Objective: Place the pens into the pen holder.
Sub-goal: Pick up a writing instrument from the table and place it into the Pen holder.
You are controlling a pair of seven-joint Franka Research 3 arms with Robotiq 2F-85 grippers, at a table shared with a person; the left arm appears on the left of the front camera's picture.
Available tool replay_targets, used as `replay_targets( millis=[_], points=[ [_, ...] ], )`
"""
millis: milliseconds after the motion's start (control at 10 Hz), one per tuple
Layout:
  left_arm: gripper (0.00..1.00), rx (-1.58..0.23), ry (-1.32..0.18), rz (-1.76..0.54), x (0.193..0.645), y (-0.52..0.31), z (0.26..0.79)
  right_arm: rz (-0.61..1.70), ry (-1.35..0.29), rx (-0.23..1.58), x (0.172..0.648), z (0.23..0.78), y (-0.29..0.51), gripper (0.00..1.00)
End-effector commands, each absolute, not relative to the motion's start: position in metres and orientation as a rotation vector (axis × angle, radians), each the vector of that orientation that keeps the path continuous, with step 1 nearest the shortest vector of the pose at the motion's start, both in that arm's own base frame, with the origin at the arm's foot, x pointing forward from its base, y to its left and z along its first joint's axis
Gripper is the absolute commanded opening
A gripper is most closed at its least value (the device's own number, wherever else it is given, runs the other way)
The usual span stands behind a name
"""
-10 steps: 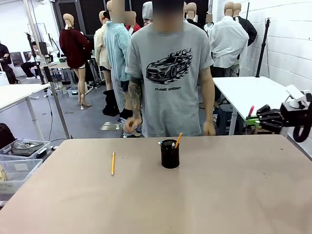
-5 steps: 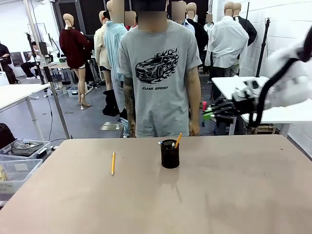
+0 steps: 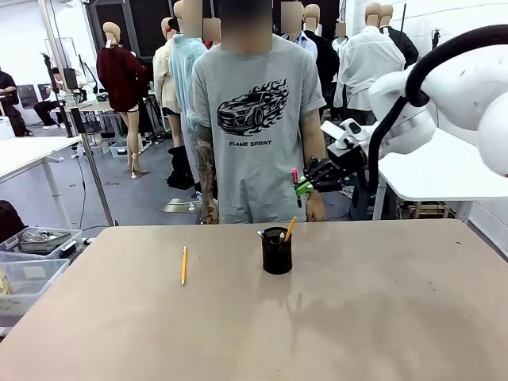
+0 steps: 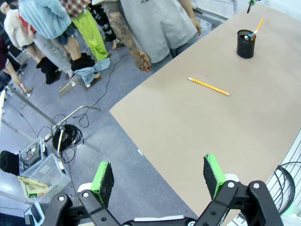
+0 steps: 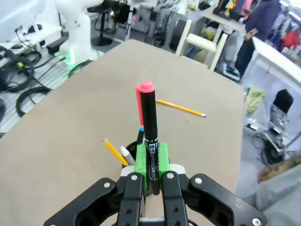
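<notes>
The black mesh pen holder (image 3: 276, 251) stands mid-table with a yellow pencil (image 3: 290, 228) leaning in it. Another yellow pencil (image 3: 183, 265) lies flat to its left. My right gripper (image 3: 304, 187) hangs high above and just right of the holder, shut on a dark pen with a pink-red cap (image 3: 295, 178). In the right wrist view the pen (image 5: 149, 127) stands up between the shut green pads, over the holder's contents (image 5: 123, 153); the loose pencil (image 5: 180, 108) lies beyond. My left gripper (image 4: 158, 176) is open and holds nothing, high off the table's corner, far from pencil (image 4: 209, 86) and holder (image 4: 246, 43).
A person in a grey T-shirt (image 3: 258, 119) stands at the far edge, one hand (image 3: 316, 208) hanging near the right gripper. Plastic bins (image 3: 28, 266) sit on the floor at the left. A white table (image 3: 452, 163) stands behind on the right.
My right arm has swung in from the right edge leftward, carrying the pen to above the holder. The person has shifted slightly left. Pencils and holder have not moved.
</notes>
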State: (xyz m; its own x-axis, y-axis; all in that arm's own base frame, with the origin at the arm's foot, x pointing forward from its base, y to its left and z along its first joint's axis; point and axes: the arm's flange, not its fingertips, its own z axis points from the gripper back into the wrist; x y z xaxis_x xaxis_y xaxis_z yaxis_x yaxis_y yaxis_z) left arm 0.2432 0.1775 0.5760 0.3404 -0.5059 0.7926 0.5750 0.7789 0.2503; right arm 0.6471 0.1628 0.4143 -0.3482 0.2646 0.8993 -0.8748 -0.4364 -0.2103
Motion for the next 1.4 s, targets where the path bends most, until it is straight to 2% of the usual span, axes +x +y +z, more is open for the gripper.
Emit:
replay_targets(
  millis=[0, 500, 1300],
  points=[
    [1.00, -0.079, -1.008, -0.701, 0.244, 0.178, 0.576, 1.876, -0.840, 1.114, 0.678, 0.414, 0.179, 0.00],
    [1.00, -0.079, -1.008, -0.701, 0.244, 0.178, 0.576, 1.844, -0.678, 1.274, 0.696, 0.387, 0.221, 0.00],
    [1.00, -0.079, -1.008, -0.701, 0.244, 0.178, 0.576, 1.779, -0.544, 1.324, 0.692, 0.342, 0.234, 0.00]
  ],
)
